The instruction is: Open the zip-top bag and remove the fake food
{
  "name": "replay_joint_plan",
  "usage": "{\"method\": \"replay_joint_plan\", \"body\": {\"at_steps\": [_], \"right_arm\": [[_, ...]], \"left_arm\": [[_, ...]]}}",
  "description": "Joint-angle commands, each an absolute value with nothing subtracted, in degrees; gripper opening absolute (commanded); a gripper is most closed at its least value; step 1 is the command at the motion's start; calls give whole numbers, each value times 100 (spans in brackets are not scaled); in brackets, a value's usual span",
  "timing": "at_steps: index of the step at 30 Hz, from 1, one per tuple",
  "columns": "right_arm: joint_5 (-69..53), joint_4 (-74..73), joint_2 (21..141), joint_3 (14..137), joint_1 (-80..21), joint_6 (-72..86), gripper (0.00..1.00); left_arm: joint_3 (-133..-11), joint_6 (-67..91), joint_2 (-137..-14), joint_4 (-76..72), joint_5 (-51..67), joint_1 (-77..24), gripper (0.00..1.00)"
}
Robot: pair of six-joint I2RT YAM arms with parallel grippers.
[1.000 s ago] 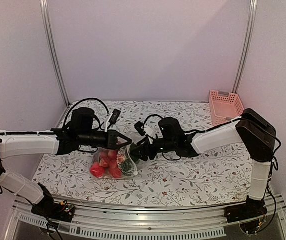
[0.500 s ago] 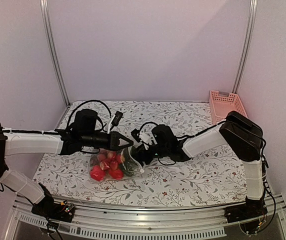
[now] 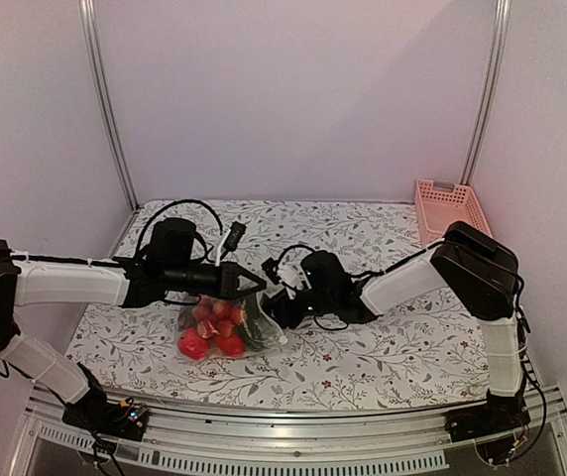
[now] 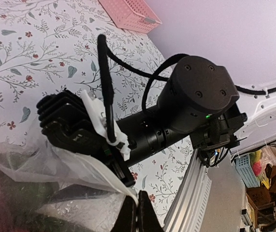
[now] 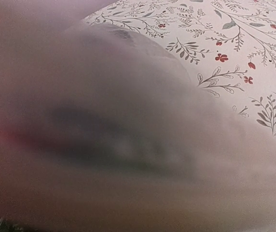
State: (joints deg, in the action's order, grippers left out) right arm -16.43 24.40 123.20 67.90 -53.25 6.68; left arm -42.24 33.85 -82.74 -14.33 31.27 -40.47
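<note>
The clear zip-top bag (image 3: pixel 254 335) lies near the table's front, its mouth lifted. Red fake food (image 3: pixel 207 333) shows through it, with dark green pieces beside the mouth. My left gripper (image 3: pixel 255 286) is shut on the bag's upper zip edge; the left wrist view shows its fingertips (image 4: pixel 137 217) pinching the white strip (image 4: pixel 104 176). My right gripper (image 3: pixel 275 309) is pushed against the bag's mouth from the right, its fingers hidden by plastic. In the right wrist view, blurred bag plastic (image 5: pixel 128 145) covers the lens and no fingers show.
A pink slatted basket (image 3: pixel 449 208) stands at the back right corner, also seen in the left wrist view as the pink basket (image 4: pixel 128 14). The metal rail (image 4: pixel 210 193) of the table's front edge runs close to the bag. Cables loop over both wrists.
My right gripper has moved left, up to the bag's mouth. My left gripper shifted slightly right, still holding the bag's edge. The bag's mouth is raised a little.
</note>
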Motion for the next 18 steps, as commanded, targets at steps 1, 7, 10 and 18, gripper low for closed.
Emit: {"method": "replay_joint_plan", "body": {"at_steps": [1, 7, 10, 18], "right_arm": [[-1708, 2636, 11842, 6468, -5364, 709, 49], [-1648, 2665, 11699, 6437, -5362, 718, 77], [-1686, 2662, 11859, 6641, -5370, 779, 79], [-1630, 2616, 12462, 7112, -5378, 862, 87]], "left_arm": [[-4219, 3292, -8392, -1575, 3075, -4091, 0], [-4262, 3328, -8522, -1662, 3168, -4087, 0], [-4271, 3323, -8551, -1694, 3196, -4083, 0], [-4233, 3313, -8561, -1720, 3191, -4079, 0]]}}
